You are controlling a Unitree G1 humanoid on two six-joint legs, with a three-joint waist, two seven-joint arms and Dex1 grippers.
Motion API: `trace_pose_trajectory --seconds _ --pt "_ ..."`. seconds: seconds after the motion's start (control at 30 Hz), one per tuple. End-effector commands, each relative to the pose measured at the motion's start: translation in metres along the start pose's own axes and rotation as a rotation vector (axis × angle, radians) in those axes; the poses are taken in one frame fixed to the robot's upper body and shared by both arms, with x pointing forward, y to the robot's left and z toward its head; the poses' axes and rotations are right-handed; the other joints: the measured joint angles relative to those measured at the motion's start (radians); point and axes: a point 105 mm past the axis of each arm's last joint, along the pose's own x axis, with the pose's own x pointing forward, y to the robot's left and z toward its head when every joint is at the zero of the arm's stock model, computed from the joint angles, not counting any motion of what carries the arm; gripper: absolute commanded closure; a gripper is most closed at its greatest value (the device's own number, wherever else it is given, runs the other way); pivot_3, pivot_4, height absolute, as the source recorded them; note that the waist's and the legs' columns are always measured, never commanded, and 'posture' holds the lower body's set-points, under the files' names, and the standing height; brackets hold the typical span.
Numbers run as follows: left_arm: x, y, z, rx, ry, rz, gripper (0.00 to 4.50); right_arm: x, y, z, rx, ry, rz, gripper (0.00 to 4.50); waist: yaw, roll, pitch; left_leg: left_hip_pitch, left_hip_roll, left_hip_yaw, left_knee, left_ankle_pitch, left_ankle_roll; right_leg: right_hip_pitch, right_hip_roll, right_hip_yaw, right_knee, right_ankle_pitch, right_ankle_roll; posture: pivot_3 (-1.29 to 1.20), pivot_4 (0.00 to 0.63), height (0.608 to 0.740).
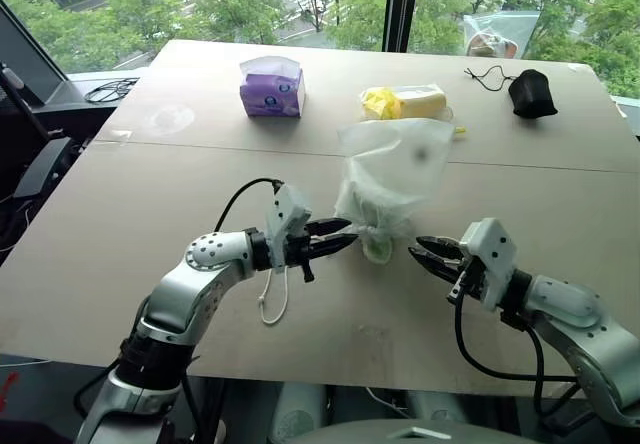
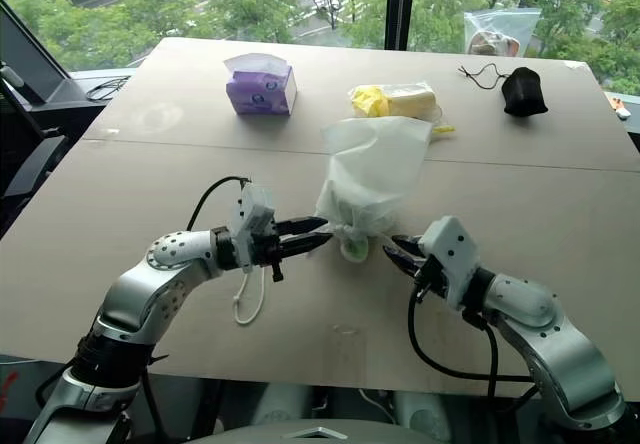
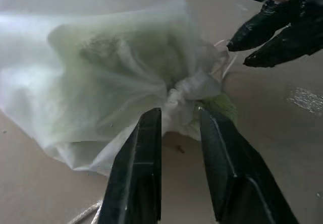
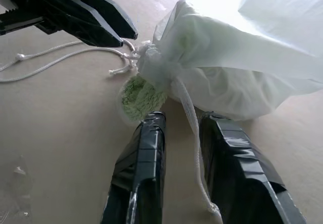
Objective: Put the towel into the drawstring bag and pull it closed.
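The drawstring bag (image 1: 385, 189) stands on the desk (image 1: 120, 224) between the two arms, its neck gathered into a tight pucker facing the robot. Most of the towel (image 4: 139, 98) sits inside as a green mass behind the milky plastic, but a tuft pokes out below the cinched neck, so the stowing looks nearly done rather than finished.

The left hand (image 1: 340, 239) points at the neck from one side, its fingers a little apart and straddling the knotted pucker without clearly pinching it. The right hand (image 1: 432, 256) faces it from the other side, fingers likewise a little apart, one white cord (image 4: 194, 133) running between them, seemingly not yet clamped. The other cord trails in a loop on the desk under the left arm.

What likely remains is tucking in the tuft and pulling the cords tight.
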Motion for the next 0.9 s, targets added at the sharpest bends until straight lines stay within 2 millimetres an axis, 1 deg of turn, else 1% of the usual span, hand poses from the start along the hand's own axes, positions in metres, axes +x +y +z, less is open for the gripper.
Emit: trace_pose_trajectory --seconds 0.03,0.07,0.13,0.17,0.23,0.27,0.3,0.33,0.37,0.4,0.43,0.5,0.57,0.6,0.63,0.7,0.8,0.9 --pt "0.002 0.003 0.011 0.074 -0.003 -0.085 3.26 -0.001 0.008 0.015 -0.008 -0.052 0.066 3.32 0.006 0.000 0.000 0.000 0.000 0.000 0.000 0.000 0.000 0.000 0.000 0.000 0.000 0.000 0.000 0.00 0.150 0.740" --pt "0.004 0.004 0.012 0.079 0.003 -0.110 3.26 -0.001 0.006 0.015 0.002 -0.053 0.063 3.32 0.006 0.000 0.000 0.000 0.000 0.000 0.000 0.000 0.000 0.000 0.000 0.000 -0.001 0.000 0.000 0.00 0.150 0.740" --pt "0.005 0.010 0.015 0.115 0.008 -0.127 2.73 0.001 0.010 0.014 0.012 -0.040 0.090 2.79 0.006 0.000 0.000 0.000 0.000 0.001 0.000 0.000 0.000 0.000 0.000 0.000 -0.001 0.000 0.000 0.00 0.150 0.740" --pt "0.006 0.013 0.018 0.129 0.008 -0.128 2.40 0.002 0.011 0.013 -0.006 -0.028 0.090 2.41 0.006 0.000 0.000 0.000 -0.001 0.001 0.000 0.000 0.000 0.000 0.000 0.000 -0.001 0.000 0.000 0.00 0.150 0.740" --pt "0.008 0.015 0.019 0.146 0.016 -0.142 1.48 0.004 0.007 0.011 -0.010 -0.024 0.051 1.49 0.006 0.000 0.000 -0.001 0.000 0.001 0.000 0.000 0.000 0.000 0.000 0.000 -0.001 0.000 0.000 0.00 0.150 0.740" --pt "0.009 0.015 0.018 0.148 0.027 -0.156 0.96 0.003 0.009 0.009 0.005 -0.017 0.060 0.93 0.006 0.000 0.000 -0.001 0.000 0.001 0.000 0.000 0.000 0.000 0.000 0.000 -0.001 0.000 0.000 0.00 0.150 0.740" --pt "0.009 0.016 0.015 0.149 0.041 -0.166 0.71 0.003 0.014 0.005 0.014 -0.002 0.080 0.67 0.006 0.000 0.000 -0.001 0.000 0.000 0.000 0.000 0.000 0.000 0.000 0.000 -0.002 0.000 0.000 0.00 0.150 0.740" --pt "0.012 0.016 0.013 0.160 0.053 -0.173 0.20 0.002 0.016 0.002 0.011 0.017 0.089 0.16 0.006 0.000 0.000 -0.001 0.000 0.000 0.000 0.000 0.000 0.000 0.001 0.000 -0.002 0.000 0.000 0.00 0.150 0.740" --pt "0.014 0.017 0.011 0.172 0.060 -0.179 0.20 0.001 0.017 0.001 0.007 0.025 0.088 0.16 0.006 0.000 0.000 -0.001 0.000 0.000 0.000 0.000 0.000 0.000 0.001 0.000 -0.002 0.000 0.000 0.00 0.150 0.740" --pt "0.019 0.016 0.012 0.185 0.062 -0.189 0.20 0.001 0.017 0.004 0.019 0.007 0.077 0.16 0.006 0.000 0.000 -0.001 0.000 0.001 0.000 0.000 0.000 0.000 0.001 0.000 -0.002 0.000 0.000 0.00 0.150 0.740" --pt "0.025 0.016 0.013 0.195 0.065 -0.195 0.57 0.001 0.017 0.007 0.038 -0.015 0.069 0.06 0.006 0.000 0.000 -0.001 0.000 0.001 0.000 0.000 0.000 0.000 0.001 0.000 -0.002 0.000 0.000 0.00 0.150 0.740" --pt "0.034 0.019 0.009 0.212 0.083 -0.192 1.44 0.001 0.016 0.007 0.061 -0.026 0.056 0.06 0.008 0.000 0.000 -0.002 0.000 0.000 0.000 0.000 0.000 0.000 0.001 0.000 -0.003 0.000 0.000 0.00 0.150 0.740" --pt "0.039 0.022 0.005 0.234 0.101 -0.197 2.46 0.002 0.014 -0.001 0.047 0.008 0.038 0.06 0.008 0.000 0.000 -0.002 -0.001 -0.001 0.000 0.000 0.000 0.000 0.001 -0.001 -0.004 0.000 0.001 0.00 0.150 0.740" --pt "0.041 0.022 0.006 0.240 0.100 -0.200 3.03 0.002 0.013 -0.003 0.036 0.023 0.024 0.06 0.007 0.000 0.000 -0.002 -0.001 0.000 0.000 0.000 0.000 0.000 0.001 -0.001 -0.004 0.000 0.001 0.00 0.150 0.740" --pt "0.044 0.021 0.007 0.243 0.098 -0.218 3.53 0.003 0.014 0.001 0.059 -0.001 0.011 0.06 0.005 0.000 0.000 -0.002 -0.001 0.000 0.000 0.000 0.000 0.000 0.001 -0.001 -0.004 0.000 0.001 0.00 0.150 0.740" --pt "0.049 0.023 0.003 0.282 0.117 -0.226 4.47 0.002 0.015 0.003 0.089 -0.019 -0.004 0.06 0.006 0.000 0.000 -0.002 0.000 0.000 0.000 0.000 0.000 0.000 0.001 -0.001 -0.004 0.000 0.001 0.00 0.150 0.740" --pt "0.054 0.023 -0.004 0.323 0.143 -0.240 4.47 0.002 0.012 -0.004 0.076 0.006 -0.044 0.06 0.006 0.000 0.000 -0.003 -0.001 -0.001 0.000 0.000 0.000 0.000 0.002 -0.001 -0.004 0.000 0.001 0.00 0.150 0.740" --pt "0.055 0.024 -0.001 0.312 0.135 -0.251 4.47 0.005 0.003 -0.003 0.073 -0.003 -0.107 0.06 0.003 0.000 0.000 -0.002 0.000 0.000 0.000 0.000 0.000 0.000 0.002 0.000 -0.004 0.000 0.001 0.00 0.150 0.740"
